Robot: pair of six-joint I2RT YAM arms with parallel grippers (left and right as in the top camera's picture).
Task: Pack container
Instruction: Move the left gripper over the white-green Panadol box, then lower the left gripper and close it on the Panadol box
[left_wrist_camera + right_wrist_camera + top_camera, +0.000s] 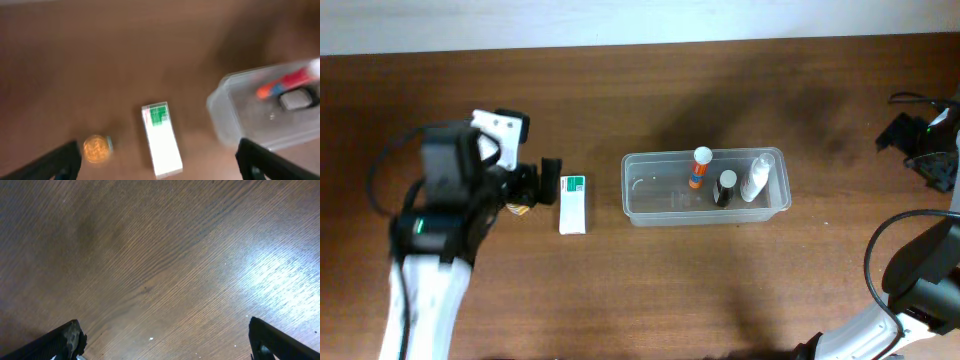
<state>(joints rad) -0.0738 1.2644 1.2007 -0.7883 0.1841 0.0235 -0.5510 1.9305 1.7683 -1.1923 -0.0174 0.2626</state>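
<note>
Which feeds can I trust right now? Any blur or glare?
Overhead: container and white box sharp, but the left arm is smeared by motion blur. Left wrist: soft throughout; box, container and a gold round object all fuzzy. Right wrist: crisp wood grain, with a bright glare patch on the table at right.

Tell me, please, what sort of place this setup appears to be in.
Probably a robotics lab bench: a plain wooden table, a left arm and right arm, and a clear container holding small bottles.

Three bottles (pixel 725 187) sit in the container (pixel 655 195), which lies right of the box (pixel 573 203).
</note>
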